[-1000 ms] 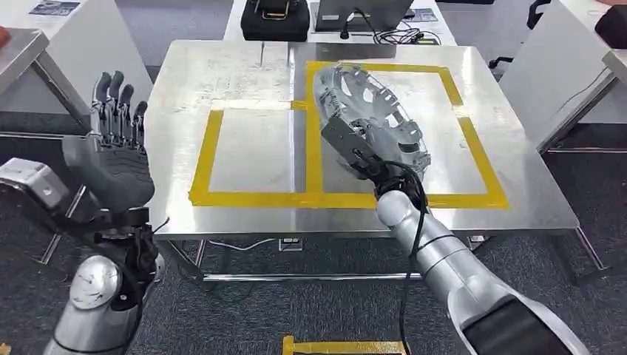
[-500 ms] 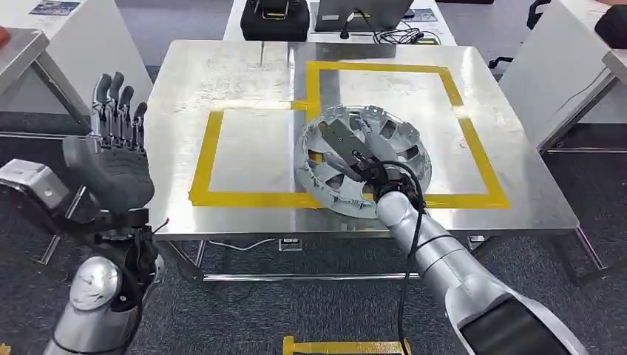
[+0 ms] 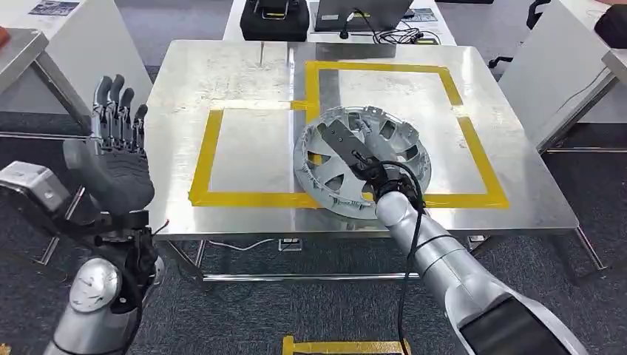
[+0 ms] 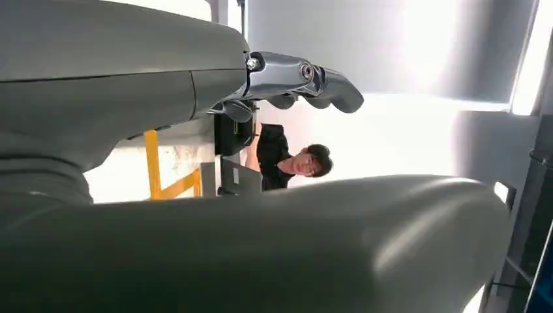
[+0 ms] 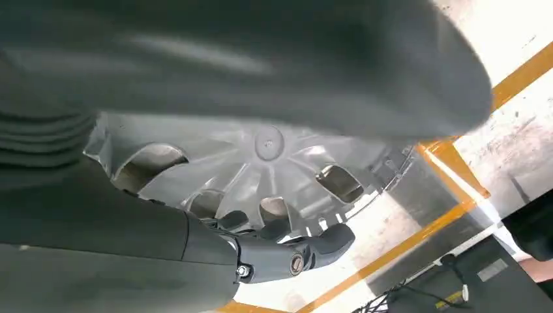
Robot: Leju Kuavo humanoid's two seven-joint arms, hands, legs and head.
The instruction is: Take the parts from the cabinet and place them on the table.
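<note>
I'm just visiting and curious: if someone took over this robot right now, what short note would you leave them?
Right robot hand: open over the silver wheel cover, which rests on the metal table across the yellow tape near the front edge.
Left robot hand: raised beside the table, open, holding nothing.
Done: cover brought to the table.
Left: pull the arm back, fetch any further parts.

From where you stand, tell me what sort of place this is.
Probably a robotics lab or test workshop. The metal table carries yellow tape rectangles marking drop zones, a wheel cover lies in one, and a laptop with cables sits on a bench behind.
</note>
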